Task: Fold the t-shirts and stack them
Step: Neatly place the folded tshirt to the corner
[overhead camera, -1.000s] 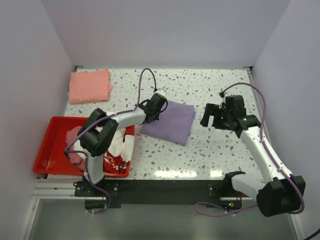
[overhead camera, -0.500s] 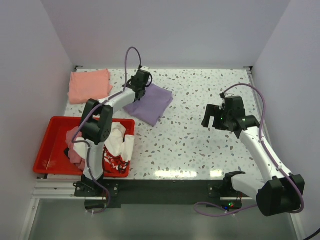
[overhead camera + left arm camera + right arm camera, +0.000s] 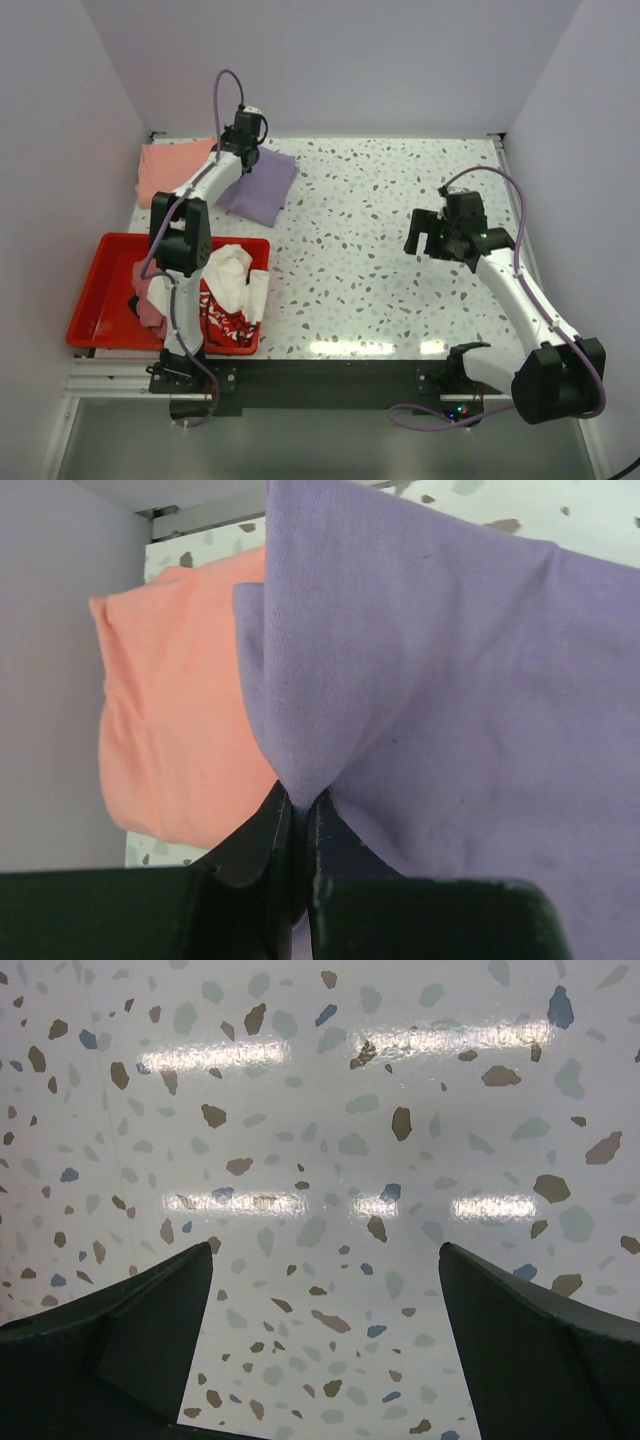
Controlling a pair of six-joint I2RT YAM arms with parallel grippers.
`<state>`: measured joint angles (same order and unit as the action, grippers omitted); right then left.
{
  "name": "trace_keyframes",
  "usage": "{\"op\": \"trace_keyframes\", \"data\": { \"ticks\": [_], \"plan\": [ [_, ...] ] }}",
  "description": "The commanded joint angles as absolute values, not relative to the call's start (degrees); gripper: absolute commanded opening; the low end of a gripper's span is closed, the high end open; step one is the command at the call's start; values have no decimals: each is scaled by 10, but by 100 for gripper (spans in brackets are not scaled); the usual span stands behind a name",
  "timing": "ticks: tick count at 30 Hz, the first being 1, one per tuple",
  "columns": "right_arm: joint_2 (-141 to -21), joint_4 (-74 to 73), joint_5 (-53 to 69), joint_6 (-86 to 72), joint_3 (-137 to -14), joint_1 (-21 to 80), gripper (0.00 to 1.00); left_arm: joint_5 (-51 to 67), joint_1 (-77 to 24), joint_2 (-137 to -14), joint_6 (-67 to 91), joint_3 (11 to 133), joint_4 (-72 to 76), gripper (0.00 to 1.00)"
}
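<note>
My left gripper (image 3: 243, 138) is shut on the edge of the folded lavender t-shirt (image 3: 259, 185) at the far left of the table, next to the folded salmon-pink t-shirt (image 3: 172, 172). In the left wrist view the lavender t-shirt (image 3: 450, 680) is pinched between the jaws of my left gripper (image 3: 300, 805) and overlaps the salmon-pink t-shirt (image 3: 170, 710). My right gripper (image 3: 418, 234) is open and empty above bare table on the right; in the right wrist view its gripper (image 3: 325, 1260) shows only speckled tabletop between the fingers.
A red tray (image 3: 92, 300) at the near left holds crumpled t-shirts, a white one with red print (image 3: 232, 290) and a dusty pink one (image 3: 150, 300). White walls close the table at the back and both sides.
My left gripper has dragged the lavender t-shirt from the table's middle up and left, to the back left corner beside the salmon-pink t-shirt. The right arm has barely moved.
</note>
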<state>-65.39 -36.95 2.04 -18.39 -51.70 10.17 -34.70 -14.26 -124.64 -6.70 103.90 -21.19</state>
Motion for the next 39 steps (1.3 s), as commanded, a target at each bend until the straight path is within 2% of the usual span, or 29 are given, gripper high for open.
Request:
{"op": "trace_keyframes", "data": {
  "ticks": [1, 18, 39],
  "plan": [
    [-657, -352, 5, -183, -519, 101, 99, -376, -125, -1233, -96, 1080, -209, 0],
    [-671, -355, 2, -184, -522, 101, 99, -417, -104, -1220, -138, 1164, -204, 0],
    [-684, -361, 2, -185, -525, 101, 99, -452, -103, -1161, -197, 1178, -174, 0]
  ]
}}
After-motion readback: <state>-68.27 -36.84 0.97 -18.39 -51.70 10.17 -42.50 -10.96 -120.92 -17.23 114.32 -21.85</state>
